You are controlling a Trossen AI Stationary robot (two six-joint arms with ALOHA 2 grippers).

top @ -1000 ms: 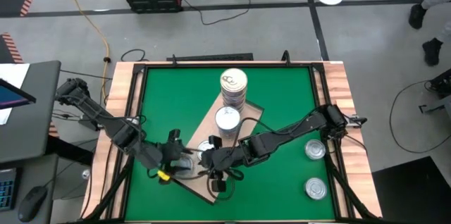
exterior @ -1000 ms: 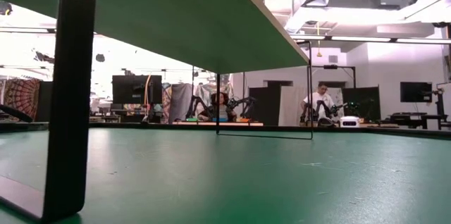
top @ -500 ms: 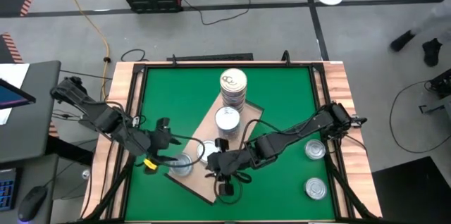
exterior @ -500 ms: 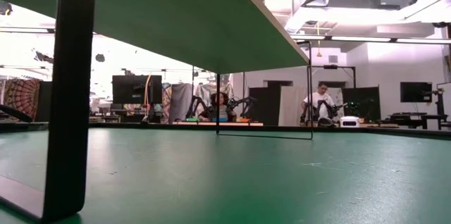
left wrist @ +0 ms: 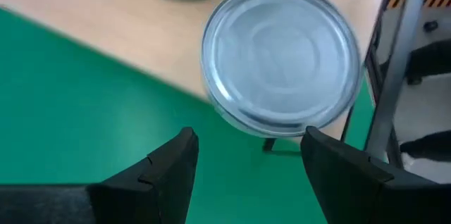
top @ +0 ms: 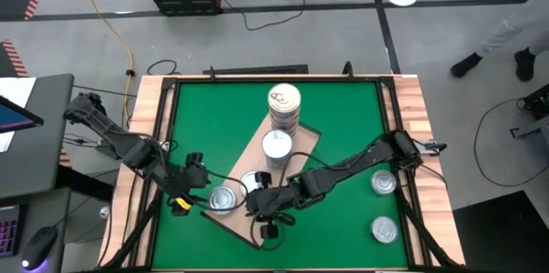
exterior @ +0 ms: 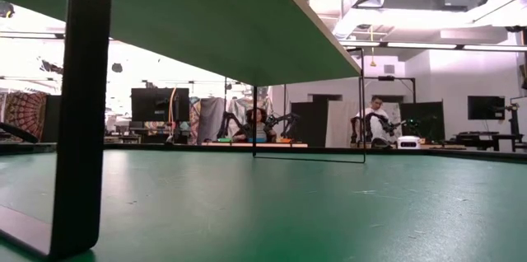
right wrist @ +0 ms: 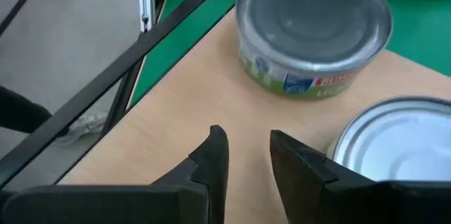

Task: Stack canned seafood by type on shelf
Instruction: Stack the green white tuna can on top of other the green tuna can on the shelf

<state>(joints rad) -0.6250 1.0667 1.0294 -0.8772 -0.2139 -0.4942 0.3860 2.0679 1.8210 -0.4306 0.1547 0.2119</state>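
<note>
On the tan shelf (top: 257,189) you see a silver tin (top: 222,197) near its left edge, with a taller stack of tins (top: 284,106) farther back. Your left claw (top: 194,190) sits just beside that tin, open and empty. Your right claw (top: 257,209) hovers over the shelf, fingers (right wrist: 211,157) narrowly apart, gripping nothing.

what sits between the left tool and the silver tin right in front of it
Nothing: the left wrist view shows only bare green table between the open left tool and the flat round silver tin on the tan wooden shelf.
</note>
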